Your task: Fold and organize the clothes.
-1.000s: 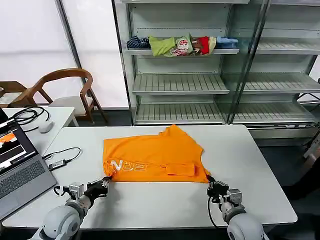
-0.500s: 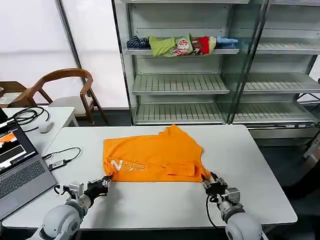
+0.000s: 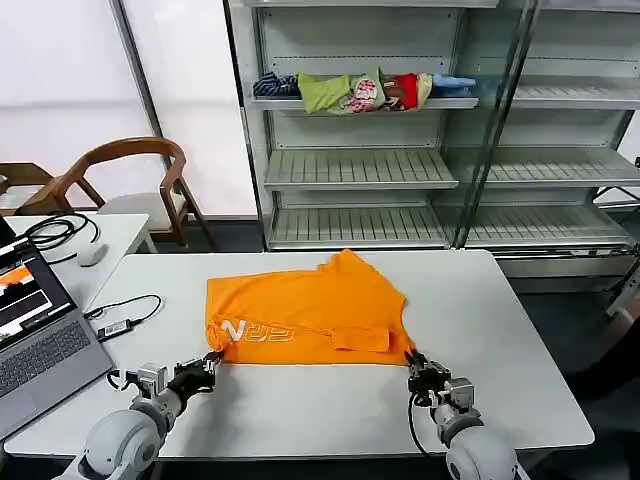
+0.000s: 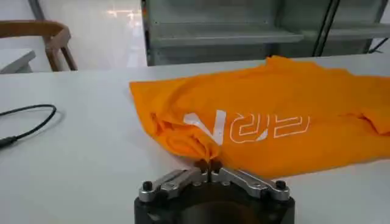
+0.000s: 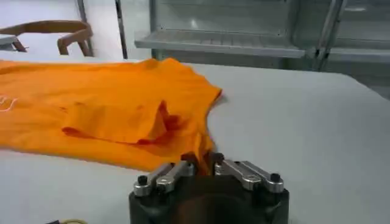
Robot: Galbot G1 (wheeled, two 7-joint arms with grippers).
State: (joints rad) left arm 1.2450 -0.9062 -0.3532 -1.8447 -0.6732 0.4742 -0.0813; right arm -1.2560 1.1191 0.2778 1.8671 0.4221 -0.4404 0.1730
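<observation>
On white tabletop point(image 3: 500, 320), bright orange short-sleeved cotton T-shirt point(image 3: 305, 315) spread flat, white lettering up. Left gripper point(image 4: 208, 165) pinched shut on near left hem corner; right gripper point(image 5: 200, 159) pinched on near right hem corner. Best lifted evenly, both corners level, drawn toward near edge, no tugging sideways. Bulk of shirt just beyond both grippers, between them.

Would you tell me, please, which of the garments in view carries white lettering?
The orange T-shirt lying on the white table, lettering near the left pincer. The green, red and blue garments sit piled on the shelf behind, showing no such lettering.
</observation>
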